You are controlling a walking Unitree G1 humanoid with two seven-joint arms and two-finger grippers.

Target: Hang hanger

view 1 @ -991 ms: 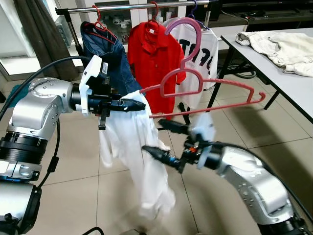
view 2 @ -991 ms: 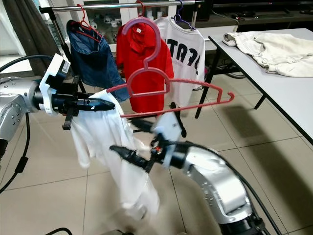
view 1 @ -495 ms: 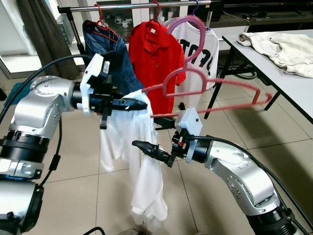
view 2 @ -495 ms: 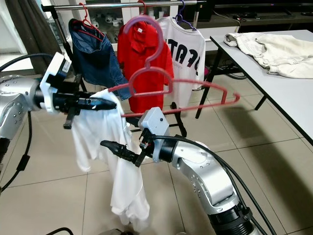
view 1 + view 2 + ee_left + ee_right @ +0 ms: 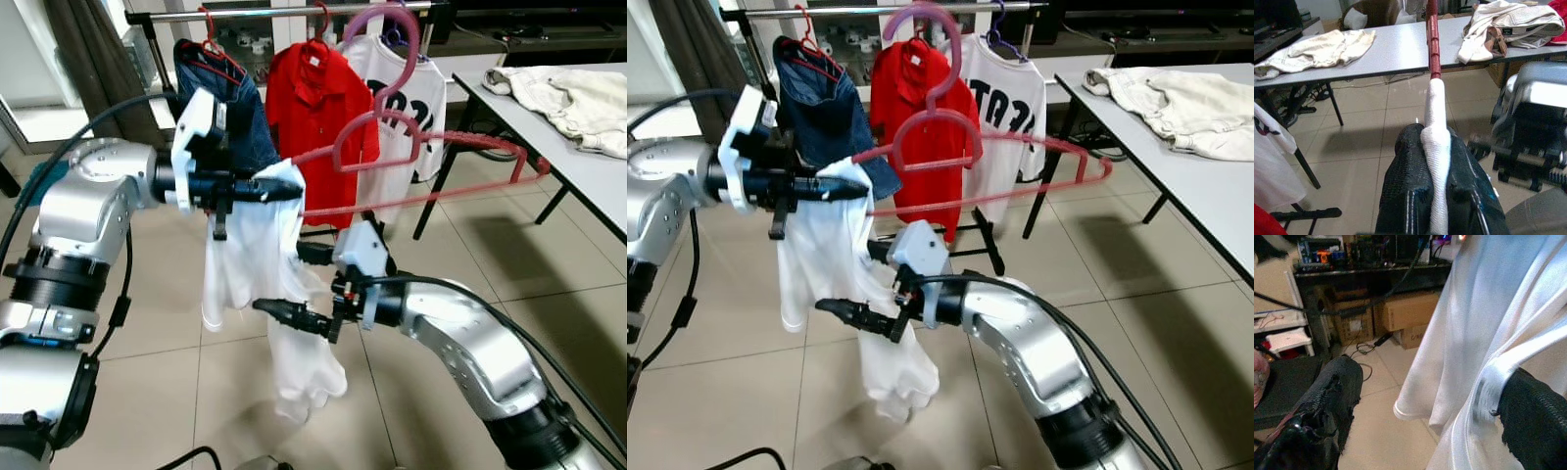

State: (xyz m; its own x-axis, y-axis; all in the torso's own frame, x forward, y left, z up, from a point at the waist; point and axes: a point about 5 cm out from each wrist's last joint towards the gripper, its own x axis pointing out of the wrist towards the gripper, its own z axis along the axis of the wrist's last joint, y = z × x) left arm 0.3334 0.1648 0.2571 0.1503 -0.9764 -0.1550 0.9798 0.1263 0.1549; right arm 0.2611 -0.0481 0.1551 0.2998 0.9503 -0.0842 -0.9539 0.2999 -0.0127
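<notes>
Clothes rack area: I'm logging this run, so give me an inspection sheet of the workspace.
Surface: tiled floor.
Job's things: pink hanger partly inside a white shirt; its hook nears the rack rail.
Clutter: cream garment on the grey table.
Grippers: left gripper shut on shirt and hanger end; right gripper open at the shirt's lower part.
Cables: black cable over the left arm.
Surroundings: denim, red and printed white garments on the rail.

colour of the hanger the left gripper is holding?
Pinkish red hanger, clamped with the white garment in the left gripper; clearest in the left eye view.
</notes>
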